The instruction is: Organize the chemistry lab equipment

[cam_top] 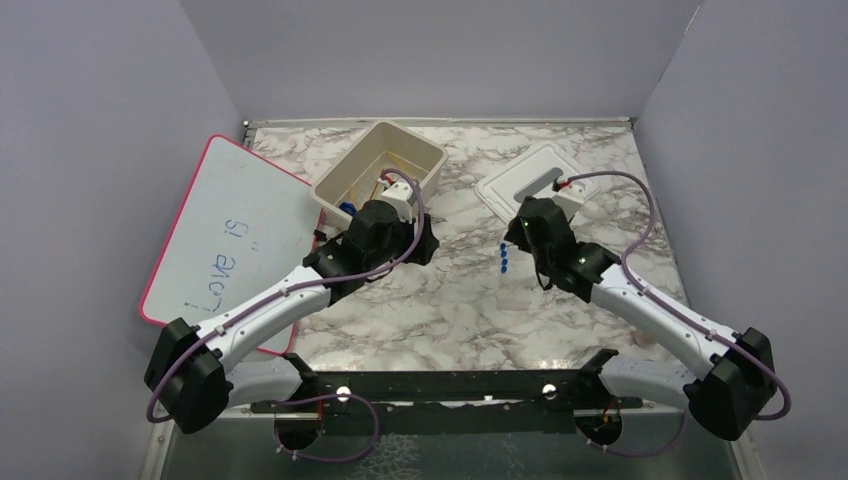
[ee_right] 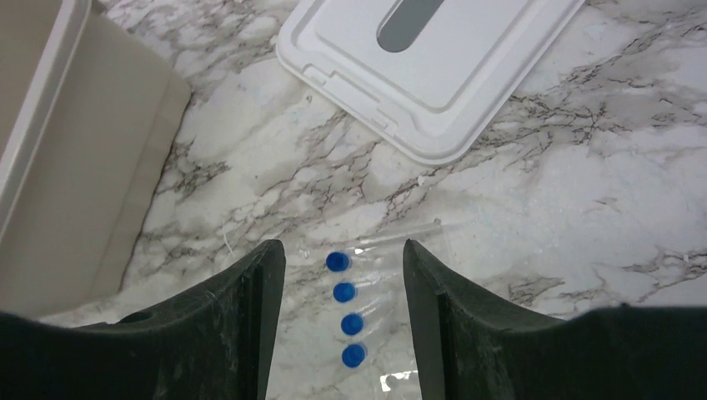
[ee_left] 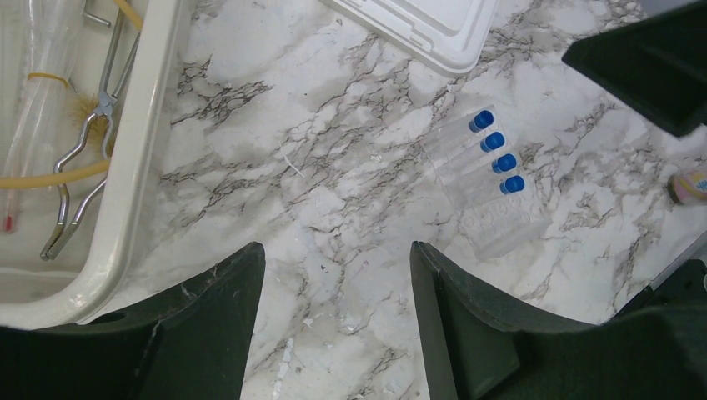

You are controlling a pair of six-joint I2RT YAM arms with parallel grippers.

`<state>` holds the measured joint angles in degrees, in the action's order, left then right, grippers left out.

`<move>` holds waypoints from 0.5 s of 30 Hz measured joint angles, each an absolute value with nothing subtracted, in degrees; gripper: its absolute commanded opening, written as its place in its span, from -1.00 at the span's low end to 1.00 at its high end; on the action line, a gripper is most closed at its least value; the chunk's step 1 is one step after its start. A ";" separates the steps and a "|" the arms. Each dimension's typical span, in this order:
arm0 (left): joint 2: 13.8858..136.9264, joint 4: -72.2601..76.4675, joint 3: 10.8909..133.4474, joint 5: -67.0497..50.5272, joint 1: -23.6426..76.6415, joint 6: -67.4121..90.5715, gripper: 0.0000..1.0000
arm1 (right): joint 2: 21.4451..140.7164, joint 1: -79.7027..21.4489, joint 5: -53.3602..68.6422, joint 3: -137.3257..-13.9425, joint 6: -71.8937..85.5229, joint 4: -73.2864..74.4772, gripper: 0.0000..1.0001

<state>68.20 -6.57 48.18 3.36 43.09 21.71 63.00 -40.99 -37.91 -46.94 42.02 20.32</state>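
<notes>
Clear tubes (ee_left: 488, 200) midway between desk's side edges: probably light, slick, brittle; grip mid-body. Right gripper (ee_right: 342, 250) above them, spread wide, empty; left gripper (ee_left: 333, 250) near tub, also open, empty.

Bright even overhead light, soft shadows, sharp focus

A beige rectangular tub (cam_top: 349, 156) stands askew toward the back of the marble tabletop (cam_top: 450, 310). Left of the tub, one corner just beside the tub's wall, lies a pink-rimmed whiteboard (cam_top: 235, 220) with "Love is" handwritten in blue. Right of the tub, well apart from it, a white lid (cam_top: 530, 180) lies flat, with a grey oblong recess in its middle. Pale lilac walls (cam_top: 440, 50) rise behind the tub and on both sides.
</notes>
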 measured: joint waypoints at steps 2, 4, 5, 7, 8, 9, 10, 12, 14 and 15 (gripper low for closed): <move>67.31 -6.87 48.18 3.36 43.07 21.82 0.36 | 64.86 -36.29 -34.15 -48.82 41.34 20.38 0.08; 66.43 -7.29 48.21 3.36 43.07 21.85 0.37 | 67.55 -31.09 -29.93 -50.89 40.38 20.36 0.01; 66.17 -7.44 48.21 3.36 43.07 21.85 0.39 | 69.12 -28.27 -27.83 -51.83 39.92 20.29 -0.02; 65.67 -7.86 48.21 3.33 43.07 21.91 0.40 | 72.64 -22.41 -23.64 -53.23 38.96 19.86 -0.07; 65.58 -7.90 48.21 3.33 43.07 22.00 0.40 | 74.61 -19.57 -21.76 -53.58 38.65 19.27 -0.09; 65.56 -7.84 48.21 3.22 43.07 22.20 0.40 | 76.84 -16.88 -19.92 -53.87 38.28 18.83 -0.11; 65.58 -7.84 48.21 3.03 43.07 22.31 0.40 | 79.18 -14.48 -18.41 -54.13 37.95 18.46 -0.11; 65.76 -7.66 48.21 2.42 42.89 22.72 0.40 | 84.38 -10.35 -15.49 -54.98 37.52 17.80 -0.06; 66.59 -7.07 48.23 1.83 42.85 23.18 0.40 | 89.56 -7.33 -13.23 -56.31 37.30 17.56 0.06; 67.05 -6.87 48.23 1.45 42.85 23.29 0.40 | 91.85 -6.44 -12.40 -57.17 37.15 17.58 0.09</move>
